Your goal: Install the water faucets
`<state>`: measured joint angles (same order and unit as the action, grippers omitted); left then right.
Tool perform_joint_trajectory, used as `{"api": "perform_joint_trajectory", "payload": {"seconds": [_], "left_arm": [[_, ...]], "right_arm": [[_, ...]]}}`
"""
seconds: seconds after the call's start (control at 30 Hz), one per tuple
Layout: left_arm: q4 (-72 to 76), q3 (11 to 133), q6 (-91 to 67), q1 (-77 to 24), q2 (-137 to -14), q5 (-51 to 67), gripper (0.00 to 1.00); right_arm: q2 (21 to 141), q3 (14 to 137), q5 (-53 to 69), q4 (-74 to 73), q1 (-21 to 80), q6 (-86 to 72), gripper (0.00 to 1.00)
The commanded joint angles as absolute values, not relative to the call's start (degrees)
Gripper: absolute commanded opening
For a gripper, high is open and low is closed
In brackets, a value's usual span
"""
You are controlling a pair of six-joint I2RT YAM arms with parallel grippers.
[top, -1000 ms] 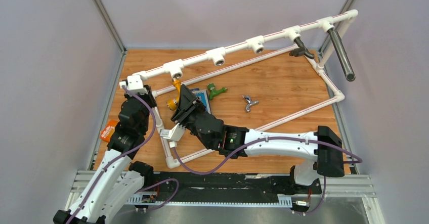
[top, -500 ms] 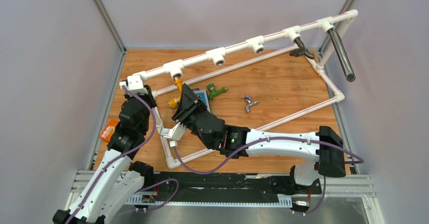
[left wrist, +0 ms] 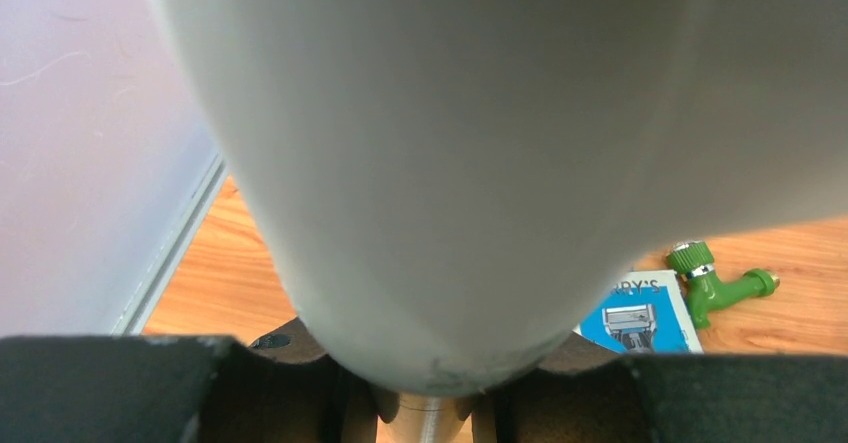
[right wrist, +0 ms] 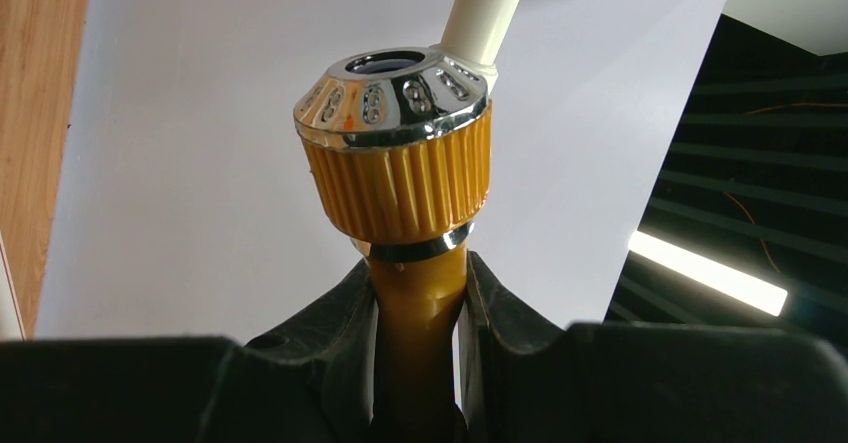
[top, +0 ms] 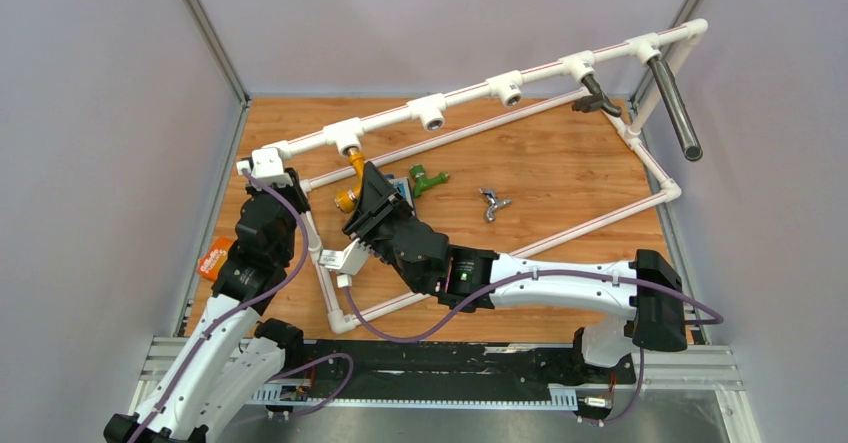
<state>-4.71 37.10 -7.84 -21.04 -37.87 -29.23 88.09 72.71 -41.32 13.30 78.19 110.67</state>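
Note:
The yellow-orange faucet [top: 350,181] hangs slanted below the leftmost tee fitting [top: 345,140] of the white pipe frame, its upper end at the fitting's opening. My right gripper [top: 366,199] is shut on its body; in the right wrist view the fingers [right wrist: 505,308] clamp the orange stem just under the ribbed knob [right wrist: 400,163]. My left gripper [top: 268,177] is shut on the frame's left corner; the white fitting [left wrist: 450,143] fills the left wrist view. The green faucet [top: 428,180] and the chrome faucet [top: 493,204] lie on the wooden table. The green one also shows in the left wrist view [left wrist: 715,283].
The blue-grey razor pack [left wrist: 640,315] lies beside the green faucet, partly under my right arm. A long dark bar [top: 675,106] hangs at the frame's right end, with a dark fitting [top: 597,98] near it. An orange object [top: 212,260] sits at the table's left edge.
My right gripper has shifted slightly up and right with the yellow-orange faucet, bringing its knob end higher. The left arm has not moved.

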Motion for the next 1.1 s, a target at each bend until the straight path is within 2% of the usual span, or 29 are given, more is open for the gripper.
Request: {"api": "perform_joint_trajectory", "payload": {"seconds": [0.0,1.07], "left_arm": [[-10.6,37.4,-10.6,-21.4,-38.1,-29.1,0.00],[-11.2,37.7,-11.3,-22.2,-36.9,-27.9,0.00]], "right_arm": [[87.8,76.5,-42.3,13.7,77.5,110.0,0.00],[90.9,77.4,-45.2,8.8,76.8,107.8,0.00]]}}
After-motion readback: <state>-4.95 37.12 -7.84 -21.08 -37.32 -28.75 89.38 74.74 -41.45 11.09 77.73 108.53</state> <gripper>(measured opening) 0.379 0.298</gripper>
